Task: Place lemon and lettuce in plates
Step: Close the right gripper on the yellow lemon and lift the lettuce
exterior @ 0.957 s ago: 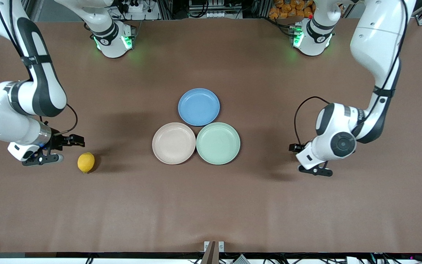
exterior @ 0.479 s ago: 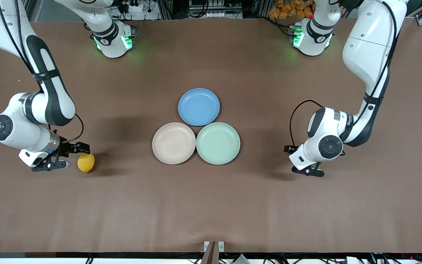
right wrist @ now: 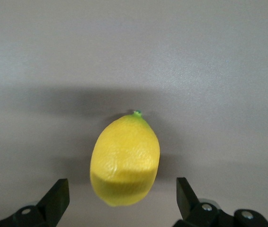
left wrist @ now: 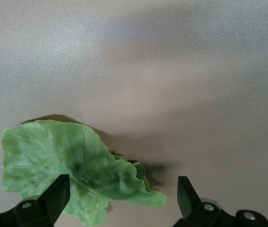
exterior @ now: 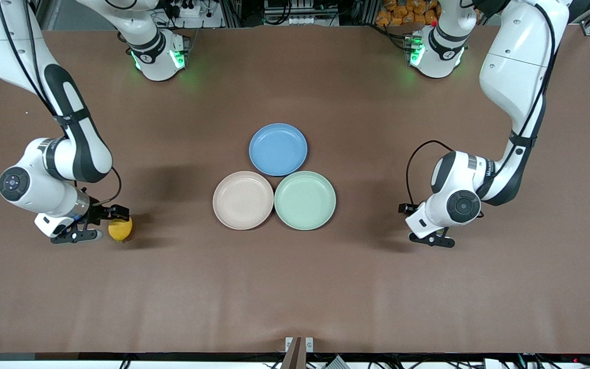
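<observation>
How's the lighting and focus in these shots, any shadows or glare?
Front view: even light, soft arm shadows on the table, green base glow. Right wrist view: the lemon is sharp, shadowed underneath. Left wrist view: the lettuce is clear, no glare.

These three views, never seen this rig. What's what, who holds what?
Two robot arms work at a brown table. The wide picture looks down from across it; the other two come from cameras on each wrist, looking past the fingers. The right gripper is open at the lemon, which its wrist view shows lying between the fingers, not gripped. The left gripper is open over the lettuce, which lies flat on the table. Mid-table sit a beige-pink plate, a mint green plate and a blue plate, all bare. Nothing is held.
</observation>
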### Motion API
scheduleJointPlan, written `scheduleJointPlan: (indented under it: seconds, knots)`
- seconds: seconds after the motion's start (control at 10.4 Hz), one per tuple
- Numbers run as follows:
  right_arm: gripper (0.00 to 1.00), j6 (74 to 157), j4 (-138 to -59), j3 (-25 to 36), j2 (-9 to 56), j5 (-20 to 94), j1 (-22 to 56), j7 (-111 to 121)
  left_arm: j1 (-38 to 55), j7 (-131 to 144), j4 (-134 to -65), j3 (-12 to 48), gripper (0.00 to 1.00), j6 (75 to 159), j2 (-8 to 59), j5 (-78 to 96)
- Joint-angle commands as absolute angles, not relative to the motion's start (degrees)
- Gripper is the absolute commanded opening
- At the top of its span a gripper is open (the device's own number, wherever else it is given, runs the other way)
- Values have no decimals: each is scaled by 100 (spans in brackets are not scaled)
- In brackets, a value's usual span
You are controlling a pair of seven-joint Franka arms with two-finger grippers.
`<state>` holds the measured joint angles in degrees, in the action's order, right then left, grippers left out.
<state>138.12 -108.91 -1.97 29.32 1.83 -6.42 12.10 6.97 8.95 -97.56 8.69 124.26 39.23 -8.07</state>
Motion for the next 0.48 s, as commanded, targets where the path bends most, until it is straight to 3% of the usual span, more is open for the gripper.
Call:
scheduleJointPlan:
  seconds: [0.0, 0.38]
  knots:
    - [100, 14097, -10863, -237, 3146, 229, -712, 1169, 659, 932, -9712, 879, 90, 12463, 3981, -976]
    - [100, 14378, -10863, -237, 3366, 229, -721, 1169, 685, 1037, -9729, 879, 0, 12463, 4025, -967]
